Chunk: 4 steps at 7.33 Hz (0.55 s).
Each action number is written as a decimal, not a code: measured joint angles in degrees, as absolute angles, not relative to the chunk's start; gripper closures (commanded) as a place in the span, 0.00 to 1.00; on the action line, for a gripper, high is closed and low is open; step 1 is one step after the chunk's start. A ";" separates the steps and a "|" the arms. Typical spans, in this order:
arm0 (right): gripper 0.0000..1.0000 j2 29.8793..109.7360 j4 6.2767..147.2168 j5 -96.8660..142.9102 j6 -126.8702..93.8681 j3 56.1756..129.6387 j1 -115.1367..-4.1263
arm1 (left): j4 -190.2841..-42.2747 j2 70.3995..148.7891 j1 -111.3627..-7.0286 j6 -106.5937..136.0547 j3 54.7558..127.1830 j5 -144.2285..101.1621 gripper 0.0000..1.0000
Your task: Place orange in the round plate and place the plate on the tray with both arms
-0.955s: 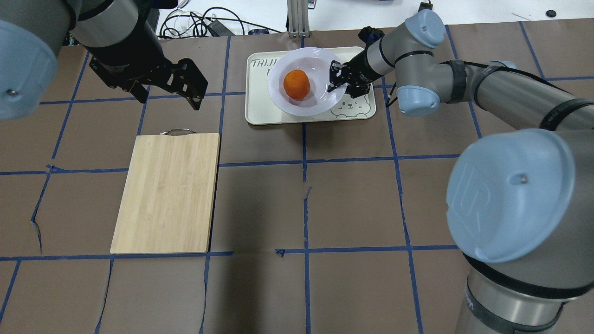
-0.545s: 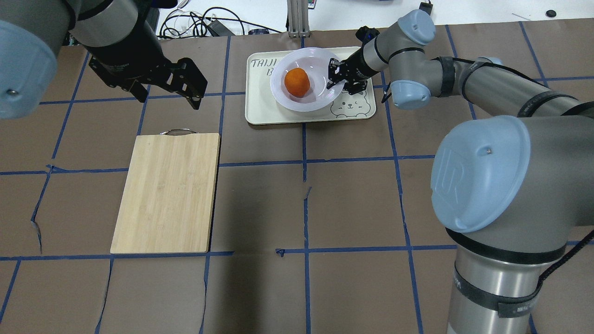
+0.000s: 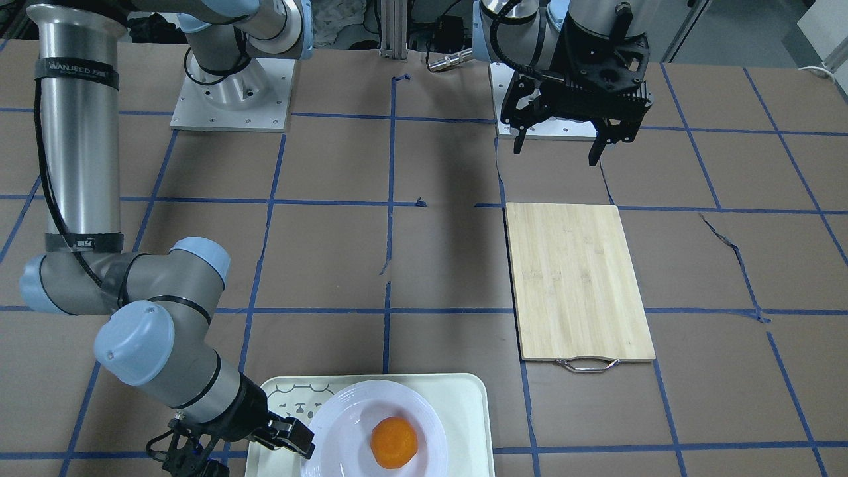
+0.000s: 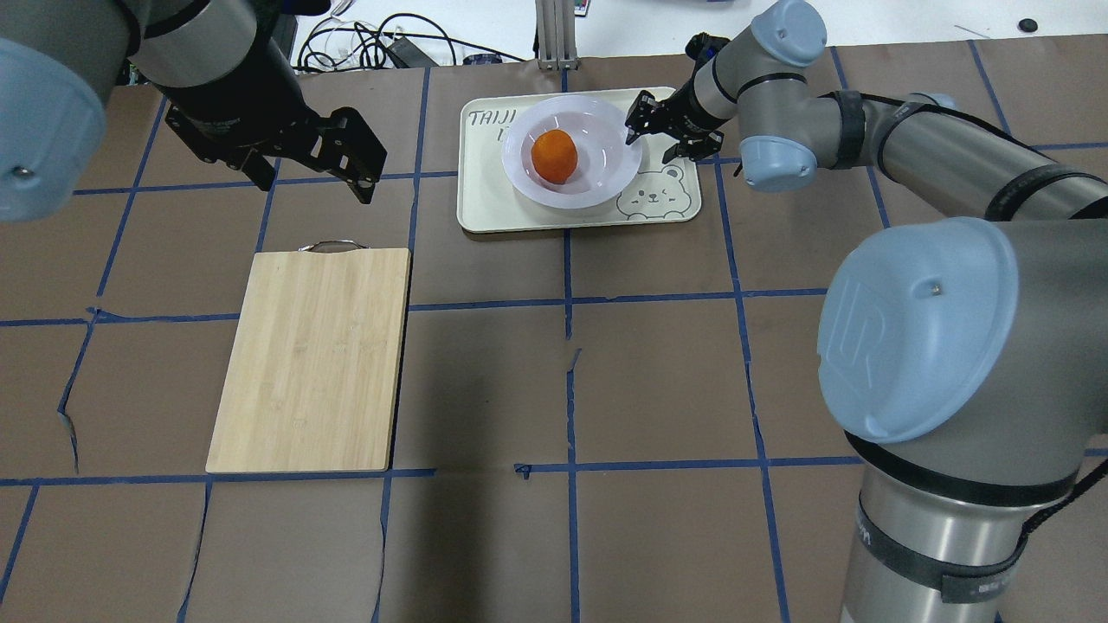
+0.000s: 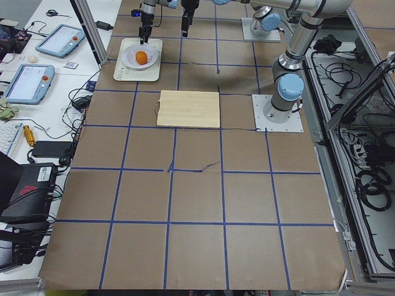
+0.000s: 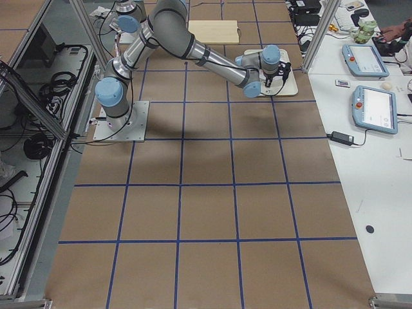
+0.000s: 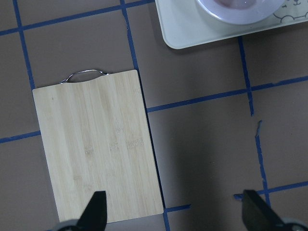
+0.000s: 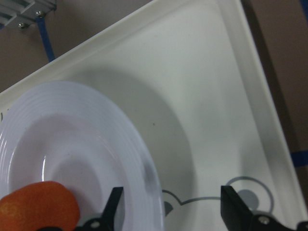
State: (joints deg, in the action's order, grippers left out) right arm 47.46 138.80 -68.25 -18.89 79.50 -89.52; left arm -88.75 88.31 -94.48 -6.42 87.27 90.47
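The orange (image 4: 554, 156) sits in the sunken centre of the round plate (image 4: 599, 176). The plate rests on the tray (image 4: 485, 208), just left of the bear face. My right gripper (image 4: 653, 137) is open at the plate's right rim. In the right wrist view my right gripper (image 8: 173, 214) has one finger over the plate rim (image 8: 120, 144) and the other over the tray (image 8: 207, 86), holding nothing. My left gripper (image 4: 316, 183) hangs open and empty, left of the tray and above the table. The front view shows the orange (image 3: 394, 442), the plate (image 3: 344, 424) and the tray (image 3: 464, 411).
A wooden cutting board (image 4: 312, 359) with a metal handle lies left of centre, below my left gripper (image 7: 175, 214). Cables and a metal post stand beyond the table's far edge. Blue tape lines cross the brown table cover.
The plate with the orange came down onto the tray. My right gripper opened off the plate's rim and drew back a little to the right. The left arm stayed still.
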 measured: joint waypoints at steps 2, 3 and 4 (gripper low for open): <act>0.00 52.57 128.33 -74.71 -12.42 78.40 -88.92 | -88.69 88.30 -94.49 -6.42 87.28 90.52 0.00; 0.00 56.96 119.70 -78.18 -9.61 78.09 -88.82 | -88.70 88.30 -94.48 -6.41 87.27 90.52 0.00; 0.00 61.85 110.46 -81.41 -8.09 78.20 -88.87 | -88.74 88.29 -94.48 -6.42 87.28 90.51 0.00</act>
